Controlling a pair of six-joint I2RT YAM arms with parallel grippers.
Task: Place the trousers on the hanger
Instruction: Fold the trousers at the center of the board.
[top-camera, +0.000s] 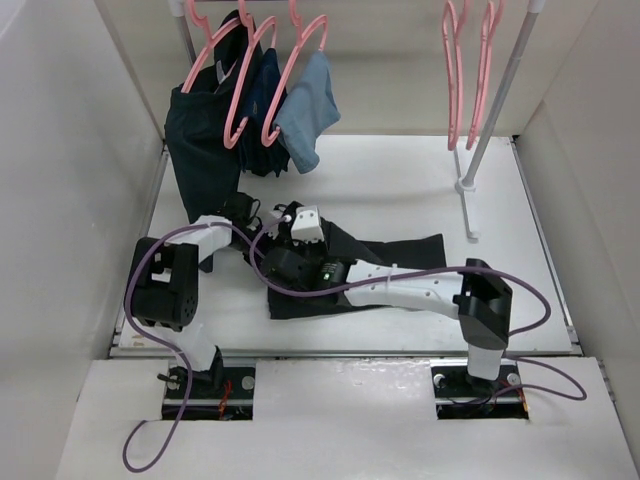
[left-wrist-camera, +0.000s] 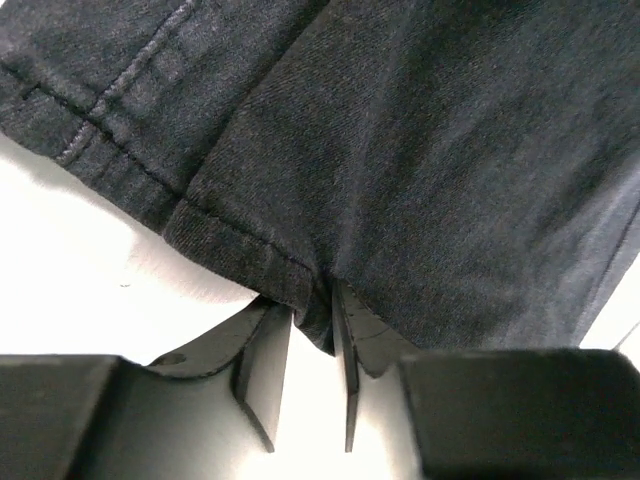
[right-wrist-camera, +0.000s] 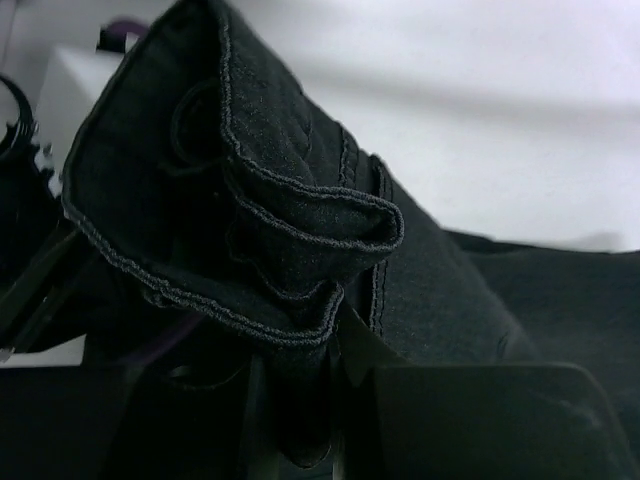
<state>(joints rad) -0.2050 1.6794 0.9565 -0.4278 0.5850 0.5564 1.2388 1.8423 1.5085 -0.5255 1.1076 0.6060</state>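
I am grasping the trousers (top-camera: 400, 250) in my right hand (right-wrist-camera: 300, 400), legs trailing toward the right edge of the desk (top-camera: 520, 300); my left hand (left-wrist-camera: 312, 345) is holding a hem tip.

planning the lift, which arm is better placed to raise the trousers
Right, likely: the right end effector clamps a thick fold of the trousers; the left end effector has only a hem tip.

Bright, even overhead light filled the top view; the white table (top-camera: 400, 190) was nearly washed out, with faint soft shadows. The right wrist view was dimmer. The black trousers (left-wrist-camera: 450, 150) showed sharp weave and stitching at mid-frame, while the bottom edges were dark and blurred, and the right wrist's background was out of focus.
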